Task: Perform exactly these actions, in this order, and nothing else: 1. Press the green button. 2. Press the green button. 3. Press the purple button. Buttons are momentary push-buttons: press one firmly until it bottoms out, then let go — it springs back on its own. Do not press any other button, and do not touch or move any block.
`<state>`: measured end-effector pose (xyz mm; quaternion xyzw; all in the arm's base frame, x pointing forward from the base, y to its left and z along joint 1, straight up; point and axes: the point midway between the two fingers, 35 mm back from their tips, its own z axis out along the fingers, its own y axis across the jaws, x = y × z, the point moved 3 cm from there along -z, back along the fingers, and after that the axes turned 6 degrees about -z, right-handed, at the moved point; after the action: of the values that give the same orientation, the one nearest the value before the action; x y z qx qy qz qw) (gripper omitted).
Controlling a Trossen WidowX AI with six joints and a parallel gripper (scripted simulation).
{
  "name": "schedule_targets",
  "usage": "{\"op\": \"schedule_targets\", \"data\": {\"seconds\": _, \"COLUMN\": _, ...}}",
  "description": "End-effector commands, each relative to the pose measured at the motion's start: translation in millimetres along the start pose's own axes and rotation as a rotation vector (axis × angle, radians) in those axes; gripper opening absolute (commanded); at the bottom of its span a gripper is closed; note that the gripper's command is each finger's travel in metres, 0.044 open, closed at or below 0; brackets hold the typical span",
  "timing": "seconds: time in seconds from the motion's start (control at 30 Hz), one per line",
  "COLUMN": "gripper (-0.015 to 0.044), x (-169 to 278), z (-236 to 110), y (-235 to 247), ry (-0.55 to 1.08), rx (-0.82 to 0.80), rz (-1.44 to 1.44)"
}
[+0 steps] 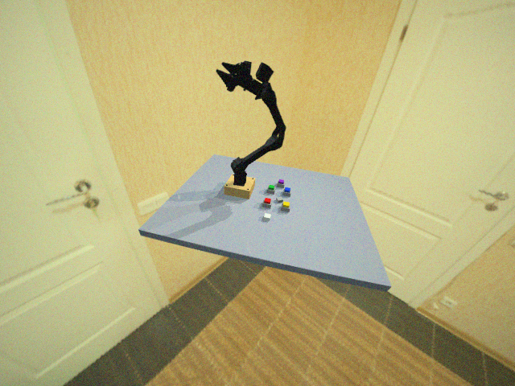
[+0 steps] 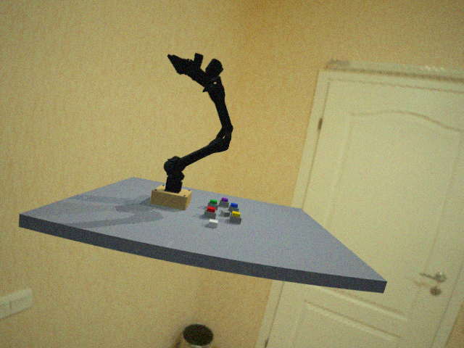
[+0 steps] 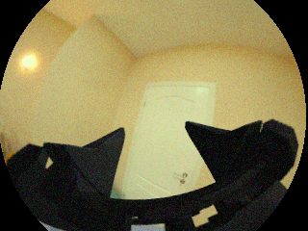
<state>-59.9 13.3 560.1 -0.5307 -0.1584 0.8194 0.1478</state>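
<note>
Claw (image 3: 154,138) fingers apart, empty, raised high above table (image 1: 332,249); lower squarely onto green button (image 1: 271,187), avoid neighbouring purple button (image 1: 281,181).

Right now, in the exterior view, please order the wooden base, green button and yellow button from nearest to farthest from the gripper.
1. Wooden base, almost below the raised gripper.
2. Green button, right of the base.
3. Yellow button, farthest right.

The wrist view shows none of the tabletop (image 1: 324,232). The small grey item (image 1: 279,200) among the buttons is too small to identify. Door edges are cropped.
</note>
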Motion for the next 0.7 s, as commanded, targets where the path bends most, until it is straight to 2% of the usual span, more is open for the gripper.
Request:
{"op": "schedule_targets", "data": {"seconds": 0.0, "gripper": 0.04, "x": 1, "z": 1, "y": 2, "ry": 0.0, "rx": -0.01, "rz": 0.004}}
{"op": "schedule_targets", "data": {"seconds": 0.2, "gripper": 0.04, "x": 17, "z": 28, "y": 64, "ry": 0.012, "rx": -0.351, "rz": 0.101}}
{"op": "schedule_targets", "data": {"seconds": 0.33, "gripper": 0.04, "x": 22, "z": 30, "y": 117, "ry": 0.021, "rx": -0.609, "rz": 0.148}}
{"op": "schedule_targets", "data": {"seconds": 0.5, "gripper": 0.04, "x": 22, "z": 9, "y": 183, "ry": 0.033, "rx": -0.93, "rz": 0.173}}
{"op": "schedule_targets", "data": {"seconds": 0.67, "gripper": 0.04, "x": 20, "z": -36, "y": 239, "ry": 0.042, "rx": -1.244, "rz": 0.154}}
